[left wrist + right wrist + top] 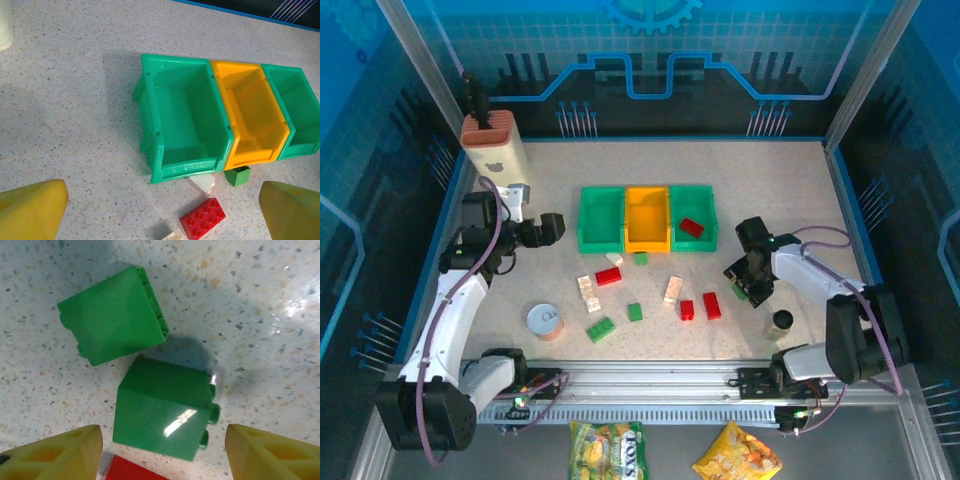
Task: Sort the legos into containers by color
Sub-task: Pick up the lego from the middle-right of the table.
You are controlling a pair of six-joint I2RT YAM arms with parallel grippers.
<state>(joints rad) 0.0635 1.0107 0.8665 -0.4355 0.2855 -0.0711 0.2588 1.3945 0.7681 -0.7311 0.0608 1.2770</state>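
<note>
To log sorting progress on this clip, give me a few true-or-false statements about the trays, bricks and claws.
1. The right green tray holds a red brick. True.
2. The orange tray holds a green brick. False: it holds nothing.
3. Two green bricks lie below the right claw. True.
4. The left claw grips a brick. False: it is open and holds nothing.

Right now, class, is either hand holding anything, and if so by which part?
Nothing is held. The right hand straddles a green lego, with gaps showing on both sides; the left hand is open and empty.
</note>
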